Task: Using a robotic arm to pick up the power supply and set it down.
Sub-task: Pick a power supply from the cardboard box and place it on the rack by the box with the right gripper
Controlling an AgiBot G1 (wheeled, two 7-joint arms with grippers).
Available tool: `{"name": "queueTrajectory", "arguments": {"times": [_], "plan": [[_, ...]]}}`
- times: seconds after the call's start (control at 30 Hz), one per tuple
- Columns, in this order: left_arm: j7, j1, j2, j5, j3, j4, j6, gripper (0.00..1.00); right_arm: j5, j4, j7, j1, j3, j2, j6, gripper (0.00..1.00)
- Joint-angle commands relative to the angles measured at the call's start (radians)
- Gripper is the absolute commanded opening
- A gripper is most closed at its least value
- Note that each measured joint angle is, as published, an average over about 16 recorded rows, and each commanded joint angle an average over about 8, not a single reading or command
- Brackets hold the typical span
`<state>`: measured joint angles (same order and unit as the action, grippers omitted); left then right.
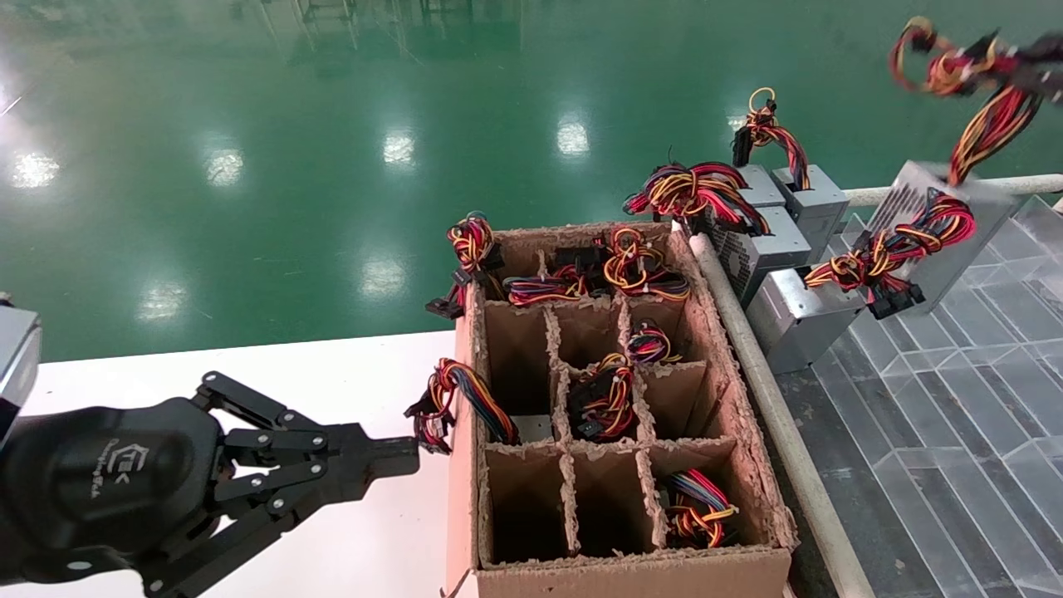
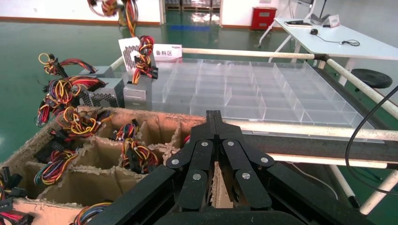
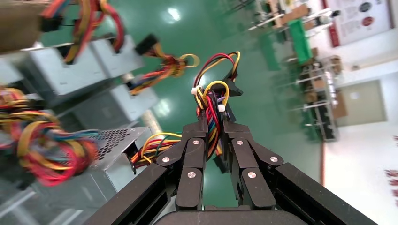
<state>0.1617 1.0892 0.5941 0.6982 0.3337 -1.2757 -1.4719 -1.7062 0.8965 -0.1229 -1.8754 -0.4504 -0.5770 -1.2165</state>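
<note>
The power supply (image 1: 980,216), a silver box with a perforated face, hangs tilted in the air at the far right above the clear tray. Its bundle of red, yellow and orange wires (image 1: 996,116) runs up to my right gripper (image 1: 1030,66) at the top right corner. In the right wrist view that gripper (image 3: 213,124) is shut on the wire bundle (image 3: 211,101), with the box (image 3: 110,154) dangling below. My left gripper (image 1: 407,457) is shut with nothing in it, well above the white table beside the carton's left wall, and its tip (image 2: 214,117) points across the carton.
The brown divided carton (image 1: 747,415) holds several wired units in its cells. More silver units (image 1: 781,241) stand behind its right side. A clear divided tray (image 1: 955,399) lies to the right, past a pale pipe rail (image 1: 772,399). Green floor lies beyond.
</note>
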Motion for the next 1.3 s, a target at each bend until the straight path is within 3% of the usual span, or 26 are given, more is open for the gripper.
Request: {"name": "queueTrajectory", "arguments": {"times": [0.03,0.4,0.8,1.3], "plan": [[0.000,0.000,0.000,0.000,0.000,0.000,0.000,0.00,0.012,0.006,0.004,0.024,0.002,0.009,-0.003,0.00],[0.000,0.000,0.000,0.000,0.000,0.000,0.000,0.00,0.034,-0.017,0.010,0.109,-0.002,-0.021,0.038,0.00],[0.000,0.000,0.000,0.000,0.001,0.000,0.000,0.00,0.005,-0.059,0.020,0.116,0.002,-0.045,0.123,0.00],[0.000,0.000,0.000,-0.001,0.001,0.000,0.000,0.00,0.000,-0.018,0.077,0.134,-0.003,-0.041,0.119,0.00]]}}
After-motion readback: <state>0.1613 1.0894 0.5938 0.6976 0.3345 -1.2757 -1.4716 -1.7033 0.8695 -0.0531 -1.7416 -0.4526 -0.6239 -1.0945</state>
